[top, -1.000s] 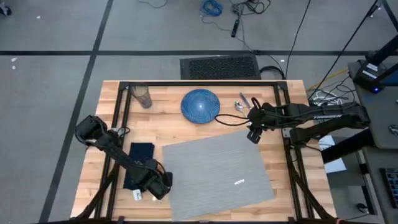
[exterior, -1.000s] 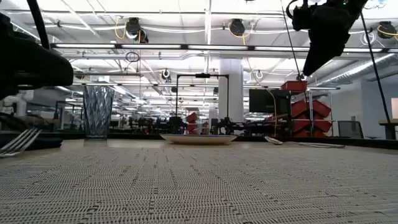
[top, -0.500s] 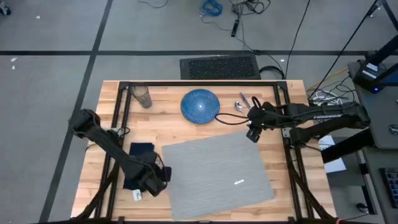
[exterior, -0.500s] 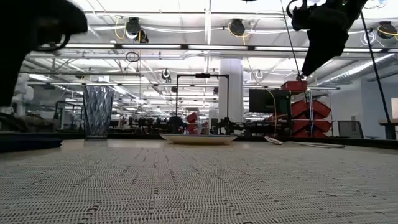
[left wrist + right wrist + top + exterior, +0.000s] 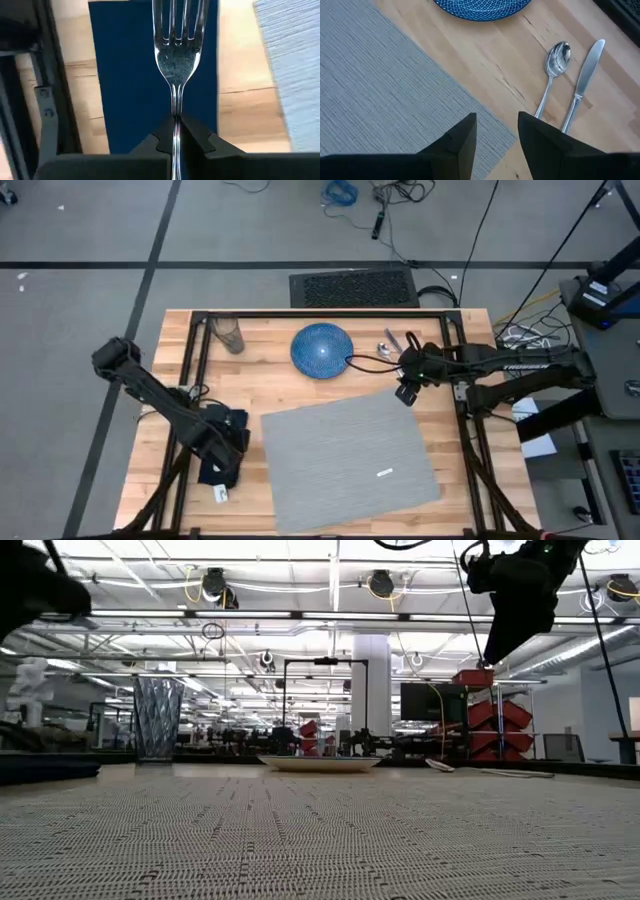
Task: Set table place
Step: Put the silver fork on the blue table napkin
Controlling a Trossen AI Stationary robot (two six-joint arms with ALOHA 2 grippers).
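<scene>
The tabletop carries the whole setting, and the placemat serves as the landmark: a grey woven rectangle lying slightly askew near the middle, with nothing on it yet but a small white tag.

Beyond the placemat's far edge sits the plate, blue and still off the mat, probably waiting to be moved onto it. Off the far left corner, well apart, stands the glass. Just left of the placemat lies the napkin, navy and flat, laid where a fork normally rests.

The left end effector hovers over the napkin, its jaws pinched narrow on the handle of the fork. The tines point along the cloth's length, so the fork looks lined up to be laid on the napkin.

The right end effector hangs above the placemat's far right corner, jaws moderately apart and empty. Just past that corner lie the spoon and knife, side by side on bare wood, likely its next pick.
</scene>
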